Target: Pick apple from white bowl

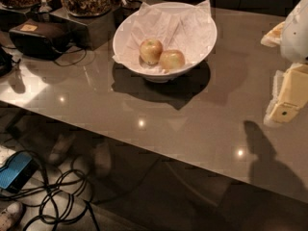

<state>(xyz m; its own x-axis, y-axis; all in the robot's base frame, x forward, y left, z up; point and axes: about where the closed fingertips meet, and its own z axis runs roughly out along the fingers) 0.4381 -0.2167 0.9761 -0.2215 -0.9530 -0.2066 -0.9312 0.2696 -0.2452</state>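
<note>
Claw [288, 100] hung at the view's right edge over the surface [159, 129], well apart from the white bowl [159, 74]. It was fully open and held nothing. Apple [172, 59] lay inside the bowl on crumpled paper [178, 25], touching a paler yellow apple [151, 50] on its view-left side. Cables [57, 196] lay on the floor.

Tool [288, 97], well right of the white bowl [155, 74]: cream-yellow blocky shell, one dark round hole, white edging, beneath a rounded white arm housing [296, 30].
</note>
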